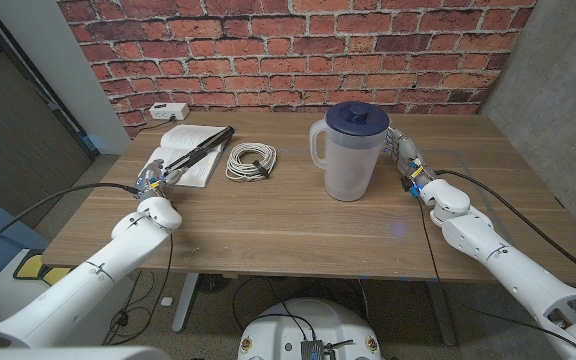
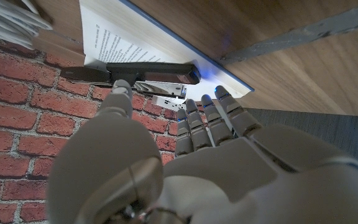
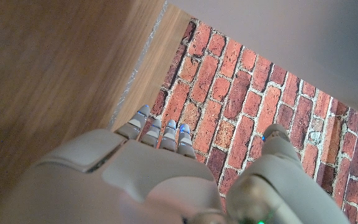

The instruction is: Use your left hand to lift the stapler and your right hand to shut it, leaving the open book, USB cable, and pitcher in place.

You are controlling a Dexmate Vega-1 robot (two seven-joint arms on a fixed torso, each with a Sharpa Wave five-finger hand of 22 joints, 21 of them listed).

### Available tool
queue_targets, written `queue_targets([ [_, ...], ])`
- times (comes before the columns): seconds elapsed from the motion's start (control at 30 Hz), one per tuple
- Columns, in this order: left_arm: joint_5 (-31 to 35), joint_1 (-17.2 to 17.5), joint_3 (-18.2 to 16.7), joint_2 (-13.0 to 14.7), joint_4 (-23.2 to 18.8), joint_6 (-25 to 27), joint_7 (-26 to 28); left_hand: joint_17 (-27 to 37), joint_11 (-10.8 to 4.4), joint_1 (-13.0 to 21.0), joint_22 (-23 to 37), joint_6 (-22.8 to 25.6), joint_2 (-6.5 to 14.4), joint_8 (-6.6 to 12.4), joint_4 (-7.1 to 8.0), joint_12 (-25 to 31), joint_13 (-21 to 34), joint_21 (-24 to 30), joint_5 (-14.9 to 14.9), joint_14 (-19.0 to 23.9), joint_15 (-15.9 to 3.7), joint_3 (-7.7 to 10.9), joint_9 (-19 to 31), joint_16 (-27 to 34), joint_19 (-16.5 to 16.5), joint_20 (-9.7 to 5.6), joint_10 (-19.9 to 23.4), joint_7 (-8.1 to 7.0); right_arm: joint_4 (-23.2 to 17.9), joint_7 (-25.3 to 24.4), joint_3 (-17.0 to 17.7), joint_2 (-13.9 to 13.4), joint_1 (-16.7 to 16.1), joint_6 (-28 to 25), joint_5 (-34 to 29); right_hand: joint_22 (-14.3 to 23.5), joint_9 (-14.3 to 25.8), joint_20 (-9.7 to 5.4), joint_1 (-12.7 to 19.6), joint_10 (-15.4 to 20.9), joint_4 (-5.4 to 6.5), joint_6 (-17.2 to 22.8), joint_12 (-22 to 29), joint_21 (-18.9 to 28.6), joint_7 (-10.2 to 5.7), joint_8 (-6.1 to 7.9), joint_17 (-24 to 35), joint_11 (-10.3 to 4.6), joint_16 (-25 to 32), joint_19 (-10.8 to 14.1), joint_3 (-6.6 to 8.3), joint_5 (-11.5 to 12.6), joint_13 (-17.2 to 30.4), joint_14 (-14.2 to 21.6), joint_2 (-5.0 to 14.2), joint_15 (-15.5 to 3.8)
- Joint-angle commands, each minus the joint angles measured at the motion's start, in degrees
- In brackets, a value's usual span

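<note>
Two robot hands: your left robot hand (image 1: 154, 180) is released, fingers apart just beside the stapler; your right robot hand (image 1: 405, 156) is released, just to the right of the clear plastic pitcher with blue lid (image 1: 349, 150).
Stapler: the long black open stapler (image 1: 198, 153) lies on the white open book (image 1: 180, 157), on the wooden surface (image 1: 288, 215).

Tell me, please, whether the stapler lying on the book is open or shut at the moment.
Open. In the left wrist view the stapler's black top arm stands apart from the metal base beneath it, and the head view shows it stretched long across the book.
</note>
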Motion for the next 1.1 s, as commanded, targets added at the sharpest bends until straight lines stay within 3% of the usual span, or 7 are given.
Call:
queue_targets([
  [0.03, -0.1, -1.1, 0.6, -0.3, 0.6, 1.4, 0.6, 0.2, 0.06, 0.5, 0.1, 0.7, 0.5, 0.35, -0.13, 0.7, 0.2, 0.1, -0.1, 0.8, 0.05, -0.23, 0.2, 0.6, 0.2, 0.4, 1.1, 0.26, 0.0, 0.0, -0.1, 0.0, -0.1, -0.2, 0.0, 0.2, 0.1, -0.17, 0.3, 0.3, 0.12, 0.4, -0.1, -0.2, -0.15, 0.02, 0.1, -0.24, 0.0, 0.6, -0.17, 0.3, 0.3, 0.6, 0.57, -0.61],
  [0.6, -1.0, -1.0, 0.1, 0.5, 1.5, -0.5, -0.2, 0.2, 0.37, 0.6, 0.0, 0.9, 0.3, 0.48, -0.17, 0.7, 0.5, 0.4, -0.1, 0.8, 0.26, -0.79, 0.3, 0.4, 1.3, -0.87, 1.2, 0.19, -0.4, -0.2, -0.2, 0.0, -0.3, -0.6, 0.1, 0.2, 0.1, -0.17, 0.8, 0.3, 0.05, 0.4, -0.1, -0.8, -0.16, 0.02, 0.1, -0.19, -0.1, 0.8, -0.1, 0.3, 0.3, 0.7, 0.96, -0.71],
  [1.1, -1.0, -2.8, 1.0, 0.4, 2.3, 1.4, -0.4, 0.1, 1.0, 0.4, -0.1, 1.0, 0.6, 0.56, 0.1, 0.7, 0.7, -0.2, 0.0, 0.7, 1.06, -1.23, 0.5, 0.3, 0.3, 0.18, 1.3, 0.64, -0.2, -0.1, -0.3, -0.1, -0.3, -0.8, 0.0, 0.2, 0.1, -0.14, 1.1, 0.3, -0.02, 0.4, -0.1, -1.1, -0.16, 0.0, 0.1, -0.23, -0.1, 1.0, -0.06, 0.3, 0.3, 0.7, 1.2, -0.71],
])
